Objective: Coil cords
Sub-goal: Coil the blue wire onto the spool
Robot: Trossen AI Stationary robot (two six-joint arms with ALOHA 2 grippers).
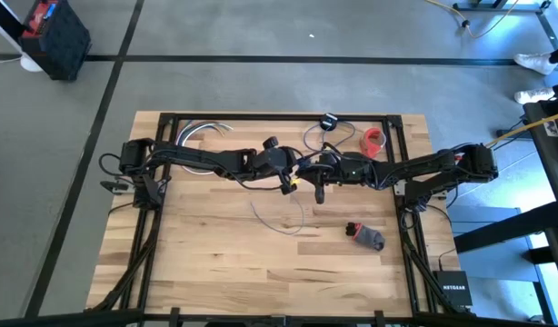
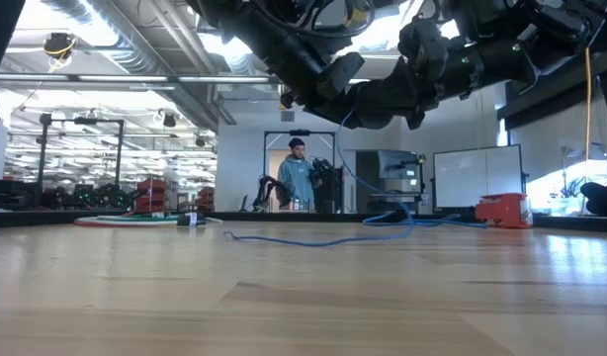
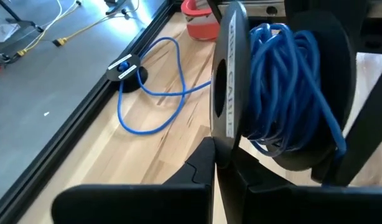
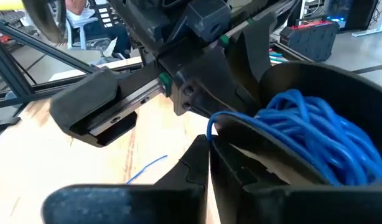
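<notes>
1. The left end effector (image 1: 288, 184) and right end effector (image 1: 317, 189) meet above the middle of the desk (image 1: 215, 263), side by side.
2. A spool (image 3: 284, 93) sits between them, with the cord (image 3: 147, 93) wound on it.
3. Behind the end effectors, the cord trails over the desk to a small disc (image 1: 329, 122) near the far edge.
4. A roll of tape (image 1: 375, 140) lies behind the right end effector.
5. A small pouch (image 1: 365, 235) lies in front of it.

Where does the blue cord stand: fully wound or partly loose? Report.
Partly loose. Much is wound on the black spool, but the blue cord trails in loops across the table.
</notes>
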